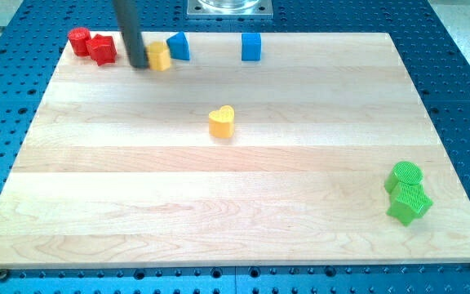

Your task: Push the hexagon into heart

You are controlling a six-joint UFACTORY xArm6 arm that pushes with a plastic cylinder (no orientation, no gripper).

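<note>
A yellow heart block (222, 122) lies near the middle of the wooden board (235, 204). A yellow hexagon block (161, 56) sits near the view's top left, touching a blue block (178, 46) on its right. My tip (139, 64) is down at the hexagon's left side, touching or nearly touching it. The dark rod rises from there to the view's top edge.
A red cylinder (78, 40) and a red star-shaped block (102, 49) sit at the top left corner. A blue cube (251, 46) stands at the top centre. A green cylinder (405, 175) and a green star-shaped block (409, 202) lie at the lower right.
</note>
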